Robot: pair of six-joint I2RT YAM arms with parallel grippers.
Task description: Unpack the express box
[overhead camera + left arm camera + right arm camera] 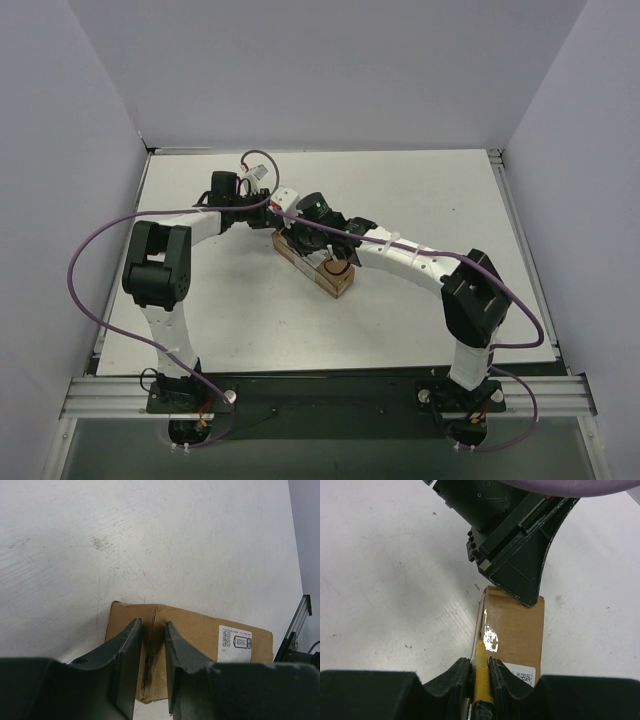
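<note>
In the top view, the express box [338,281] is lying on the white table [430,200], and both arms are bending over it. The left gripper [285,232] is staying at one end of the box [332,262], and the right gripper is standing close beside the left one.

In the left wrist view, the box is lying directly under and just beyond the fingertips, with its white label [235,642] off to the right of them. The fingers are nearly together, with only a narrow slit between them, above a crease in the cardboard. I cannot tell whether they are pinching it.

In the right wrist view, the fingers are closing tightly on a yellow utility knife [483,686]. The box is stretching straight ahead from the fingertips, and the knife tip is touching its top near the left edge.
</note>
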